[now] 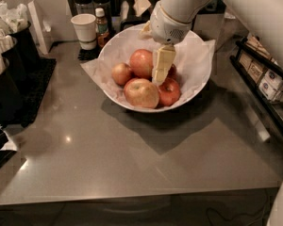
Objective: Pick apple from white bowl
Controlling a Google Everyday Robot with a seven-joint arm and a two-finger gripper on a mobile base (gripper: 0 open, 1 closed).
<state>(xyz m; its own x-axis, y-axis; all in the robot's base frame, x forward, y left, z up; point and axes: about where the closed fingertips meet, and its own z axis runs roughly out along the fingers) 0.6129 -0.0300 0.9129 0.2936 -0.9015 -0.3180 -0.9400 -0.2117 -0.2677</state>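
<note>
A large white bowl (198, 81) with crinkled white paper lining stands at the back middle of the grey counter. It holds several apples: a big pale one (141, 92) in front, a red one (170, 92) at front right, a small one (121, 73) at left, one (141, 61) at the back. My gripper (161, 72) reaches down into the bowl from above, its cream fingers (162, 62) among the apples, tips between the back apple and the red one.
A small white paper cup (84, 30) and a small bottle (102, 27) stand behind the bowl at left. Black holders with white packets (9, 36) line the left side. A black rack (264, 76) stands at right.
</note>
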